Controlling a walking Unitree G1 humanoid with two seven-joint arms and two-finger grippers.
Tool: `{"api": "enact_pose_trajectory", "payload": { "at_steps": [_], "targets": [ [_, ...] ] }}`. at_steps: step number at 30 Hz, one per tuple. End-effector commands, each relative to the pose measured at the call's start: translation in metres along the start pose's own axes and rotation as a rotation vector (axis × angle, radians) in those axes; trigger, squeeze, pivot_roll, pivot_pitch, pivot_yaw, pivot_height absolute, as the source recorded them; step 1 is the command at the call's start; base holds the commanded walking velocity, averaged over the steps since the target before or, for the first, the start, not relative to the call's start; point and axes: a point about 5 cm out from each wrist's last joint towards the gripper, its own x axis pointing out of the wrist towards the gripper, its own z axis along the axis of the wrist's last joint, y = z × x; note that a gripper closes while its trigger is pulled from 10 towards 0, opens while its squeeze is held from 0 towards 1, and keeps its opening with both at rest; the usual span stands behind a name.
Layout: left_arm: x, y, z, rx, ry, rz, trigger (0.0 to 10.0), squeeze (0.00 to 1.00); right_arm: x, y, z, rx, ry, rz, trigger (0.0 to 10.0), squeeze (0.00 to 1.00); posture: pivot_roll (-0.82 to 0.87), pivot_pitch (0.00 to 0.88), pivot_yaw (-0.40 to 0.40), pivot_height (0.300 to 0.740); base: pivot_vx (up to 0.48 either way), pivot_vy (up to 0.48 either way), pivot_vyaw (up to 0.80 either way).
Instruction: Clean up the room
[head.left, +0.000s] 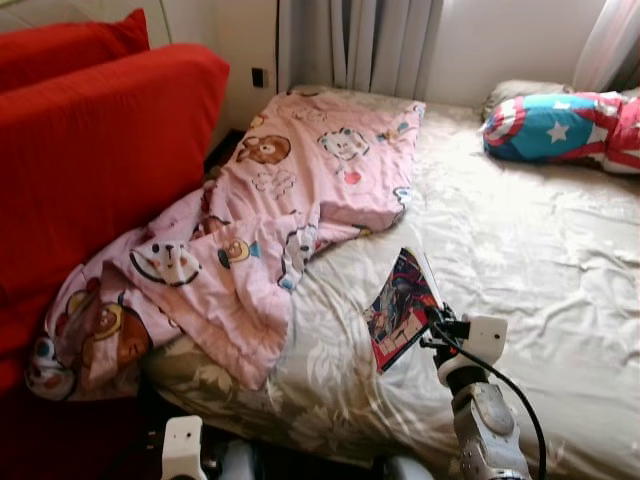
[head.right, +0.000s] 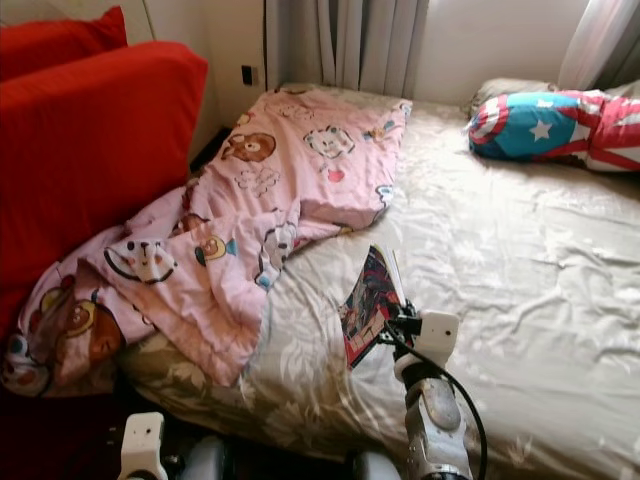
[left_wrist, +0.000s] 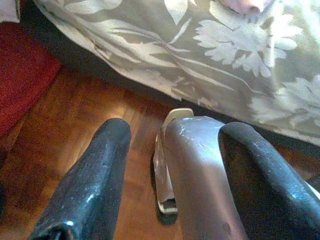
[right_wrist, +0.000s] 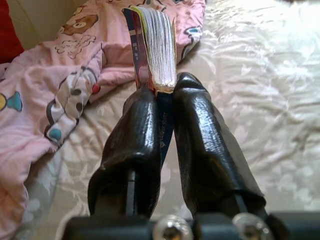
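- Right gripper (right_wrist: 162, 107): jaws clamped on the lower edge of a comic book (head.left: 401, 308), held tilted just above the bed (head.left: 560, 270).
- Left gripper (left_wrist: 170, 180): hangs low by the wooden floor (left_wrist: 75, 125), jaws apart, empty.
- Pink blanket (head.left: 270, 210) lies rumpled, partly off the bed.
- Advice: keep the grip firm; pages may fan open; carry level.

Here's the bed (head.left: 540, 260), dressed in a shiny beige sheet with a leaf pattern. A crumpled pink cartoon blanket (head.left: 260, 220) sprawls over its side nearest the red sofa (head.left: 90, 150), spilling off the edge. Far from the blanket, up at the head, lies a star-and-stripes pillow (head.left: 560, 125).
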Motion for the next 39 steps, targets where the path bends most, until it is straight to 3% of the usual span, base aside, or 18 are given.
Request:
{"api": "enact_pose_trajectory", "payload": {
  "at_steps": [1,10,18,30,39],
  "targets": [
    [-0.005,-0.005,-0.018,0.027,0.081,-0.013,10.0,0.00,0.001,-0.003,0.008,-0.014,-0.044,-0.004,10.0,0.00,0.05,0.000,-0.097,0.727,0.000,0.000,0.00],
    [-0.005,-0.006,-0.022,0.024,0.101,-0.006,10.0,0.00,0.005,0.004,0.006,-0.001,-0.035,-0.003,10.0,0.00,0.05,0.000,-0.103,0.732,0.000,0.000,0.00],
    [-0.004,-0.006,-0.018,0.038,0.091,-0.005,10.0,0.00,0.007,-0.001,0.006,-0.020,-0.017,-0.041,10.0,0.00,0.04,0.000,-0.112,0.732,0.000,0.000,0.00],
    [-0.004,-0.014,-0.019,0.134,0.092,-0.061,10.0,0.00,0.001,-0.004,-0.001,-0.014,0.005,-0.072,10.0,0.00,0.04,0.000,-0.105,0.732,0.000,0.000,-0.70],
    [-0.004,-0.016,-0.021,0.150,0.091,-0.069,10.0,0.00,0.001,-0.007,-0.002,-0.010,0.015,-0.093,10.0,0.00,0.04,0.000,-0.099,0.732,0.000,-0.061,-0.73]
  ]
}}
